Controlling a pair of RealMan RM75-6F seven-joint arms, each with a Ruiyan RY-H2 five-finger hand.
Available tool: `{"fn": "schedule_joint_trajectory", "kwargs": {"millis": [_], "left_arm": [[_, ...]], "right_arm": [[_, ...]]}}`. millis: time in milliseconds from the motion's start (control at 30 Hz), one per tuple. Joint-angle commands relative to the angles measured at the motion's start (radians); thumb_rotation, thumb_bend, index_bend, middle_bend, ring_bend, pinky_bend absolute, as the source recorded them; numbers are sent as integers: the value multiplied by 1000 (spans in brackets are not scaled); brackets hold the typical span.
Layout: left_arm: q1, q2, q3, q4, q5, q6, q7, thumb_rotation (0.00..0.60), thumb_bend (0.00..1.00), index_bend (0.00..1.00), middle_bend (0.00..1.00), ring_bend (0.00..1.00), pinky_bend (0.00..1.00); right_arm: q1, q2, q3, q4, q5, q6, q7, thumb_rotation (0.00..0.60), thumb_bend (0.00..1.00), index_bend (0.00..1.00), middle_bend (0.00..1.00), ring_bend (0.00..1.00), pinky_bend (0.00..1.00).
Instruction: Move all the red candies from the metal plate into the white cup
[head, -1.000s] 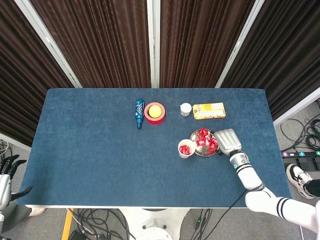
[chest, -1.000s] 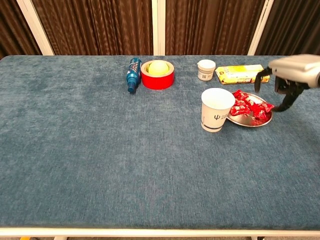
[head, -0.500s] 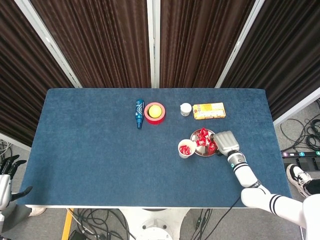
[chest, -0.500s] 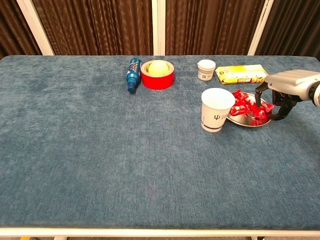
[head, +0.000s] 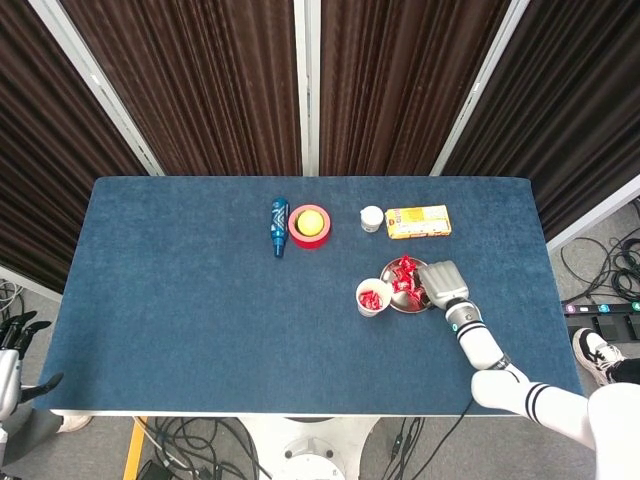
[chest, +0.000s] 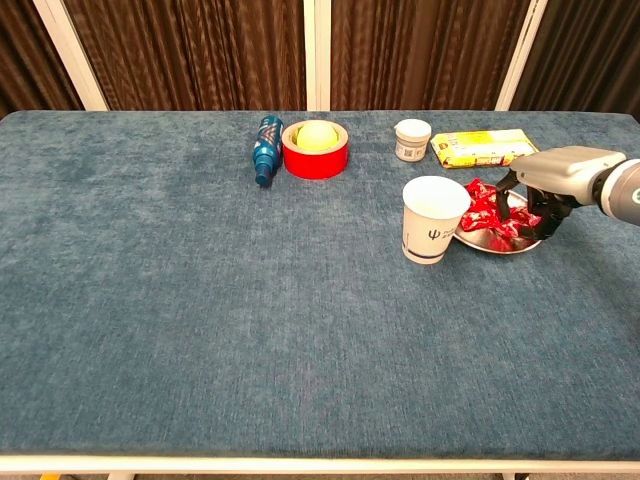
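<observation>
The metal plate lies at the table's right, heaped with red candies. In the head view the plate shows beside the white cup, which has red candies in it. That cup stands upright, touching the plate's left rim. My right hand hangs over the plate's right side, its fingers spread and dipped into the candy pile, straddling one candy. From above, the right hand hides part of the plate. My left hand hangs off the table's near left corner, holding nothing.
Along the back stand a blue bottle on its side, a red tape roll with a yellow ball inside, a small white jar and a yellow box. Blue cloth covers the table.
My right hand has come down until its fingers sit among the candies. The left hand, cup and plate have stayed put.
</observation>
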Motion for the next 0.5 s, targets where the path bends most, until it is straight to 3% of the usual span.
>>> {"fn": "schedule_joint_trajectory", "kwargs": {"millis": [33, 200, 300, 500], "left_arm": [[1, 0, 0, 2, 0, 1, -3, 600, 0, 300, 238, 142, 177], [0, 1, -1, 3, 2, 3, -5, 600, 0, 300, 238, 142, 177], [-3, 3, -3, 1, 8, 6, -3, 600, 0, 300, 238, 142, 177], [-3, 5, -7, -4, 8, 11, 1, 600, 0, 300, 238, 142, 177]], "right_arm": [[-1, 5, 10, -11, -4, 13, 9, 600, 416, 597, 997, 990, 1000], [-20, 67, 41, -105, -60, 97, 48, 600, 420, 615, 998, 990, 1000], [-42, 140, 67, -224, -130, 173, 94, 600, 419, 618, 998, 991, 1000], [-53, 221, 72, -394, -250, 223, 134, 600, 418, 619, 998, 991, 1000]]}}
